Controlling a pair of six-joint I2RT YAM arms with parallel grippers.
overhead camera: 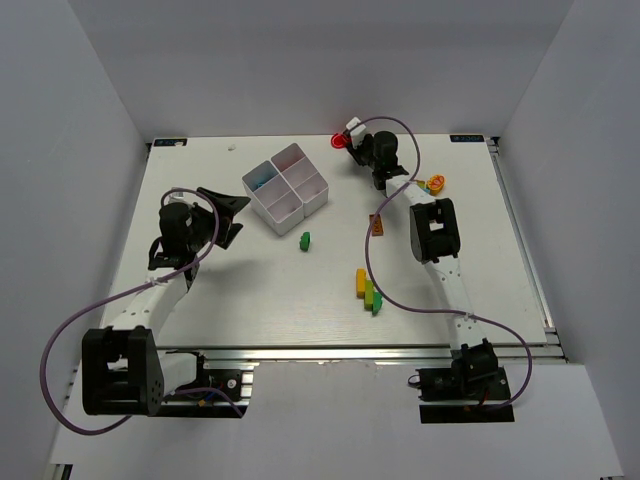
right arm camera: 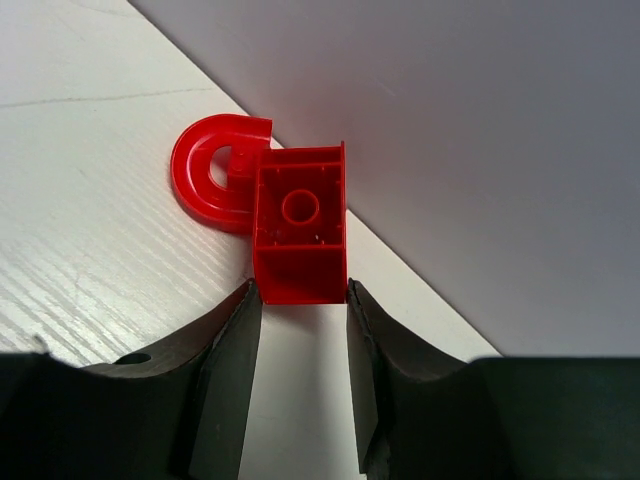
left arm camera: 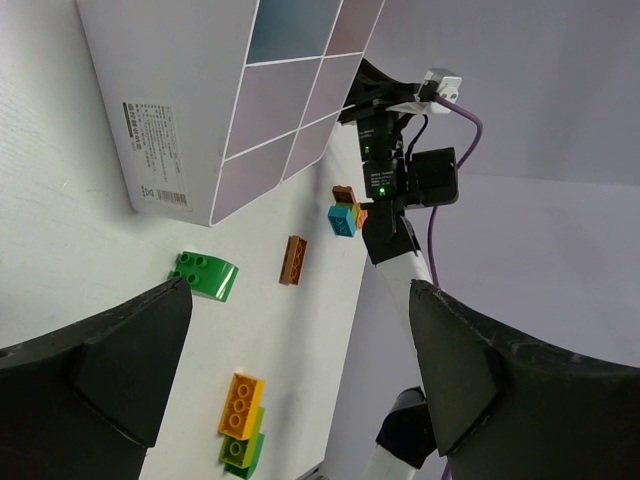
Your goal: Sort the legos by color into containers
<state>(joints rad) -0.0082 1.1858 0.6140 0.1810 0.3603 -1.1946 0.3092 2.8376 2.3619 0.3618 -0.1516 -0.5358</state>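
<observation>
The white six-compartment tray [overhead camera: 285,187] stands at the back middle; its wall fills the upper left of the left wrist view [left arm camera: 170,100]. My right gripper [overhead camera: 352,140] is at the far edge, its jaws closed against the near end of a red brick [right arm camera: 300,225] that it holds, with a red arch piece [right arm camera: 205,180] at its side. My left gripper [overhead camera: 235,215] is open and empty just left of the tray, also shown in its own view [left arm camera: 300,290]. A green brick [overhead camera: 304,240] lies in front of the tray and shows in the left wrist view [left arm camera: 205,275].
A brown-orange brick [overhead camera: 377,225] lies right of centre. A yellow and green stuck-together stack [overhead camera: 367,290] lies nearer the front. A mixed orange, yellow and blue cluster [overhead camera: 434,185] sits by the right arm. The back wall is right behind the red pieces.
</observation>
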